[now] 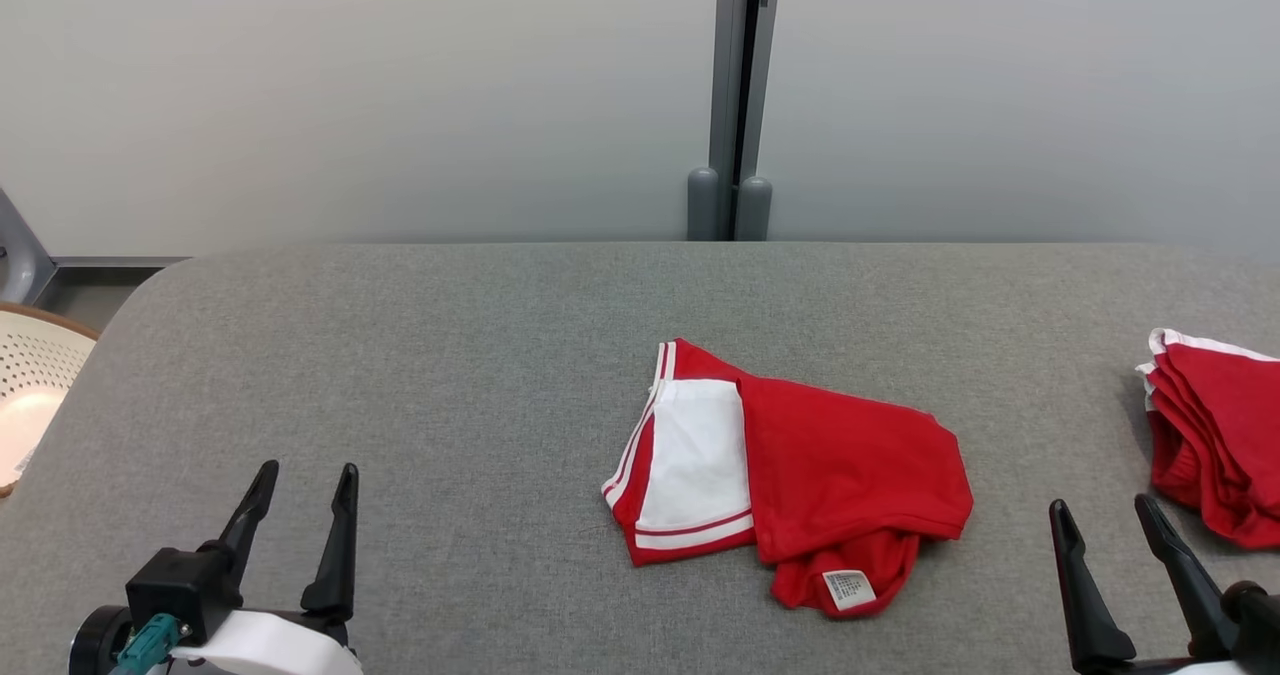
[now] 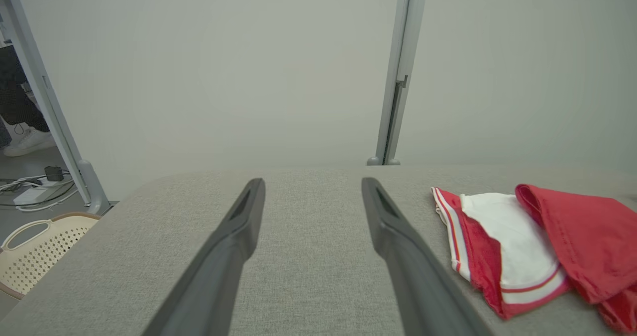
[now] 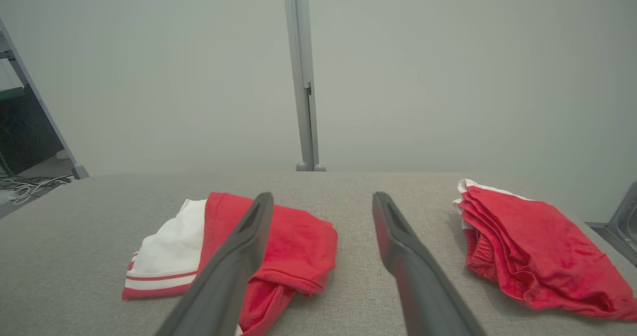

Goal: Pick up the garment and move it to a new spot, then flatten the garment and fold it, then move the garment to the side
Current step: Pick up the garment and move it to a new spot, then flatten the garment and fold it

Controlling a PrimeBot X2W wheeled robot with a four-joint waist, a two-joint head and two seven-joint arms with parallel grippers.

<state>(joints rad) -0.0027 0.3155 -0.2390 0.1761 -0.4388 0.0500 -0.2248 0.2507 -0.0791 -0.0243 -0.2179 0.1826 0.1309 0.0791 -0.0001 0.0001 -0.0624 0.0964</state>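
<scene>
garment (image 1: 790,475), red with white panels and stripes, lay loosely folded on the grey fabric table (image 1: 450,375), a little right of its middle and toward the near edge. a red layer was draped over the white part, and a small white label (image 1: 848,588) showed on the bunched bit at its near side. the left gripper (image 1: 308,469) hovered well above the table's near left, well apart from the garment, its two dark fingers spread and holding nothing. the right gripper (image 1: 1100,504) sat at the near right, fingers likewise spread and empty, between the garment and a second pile of red cloth (image 1: 1215,435) at the table's right edge. in the right wrist view the garment lay partly behind the gripper's left finger, the pile off to the right. a cream perforated basket (image 1: 35,385) stood beside the table's left end, and a grey post (image 1: 740,95) rose against the pale wall behind.
</scene>
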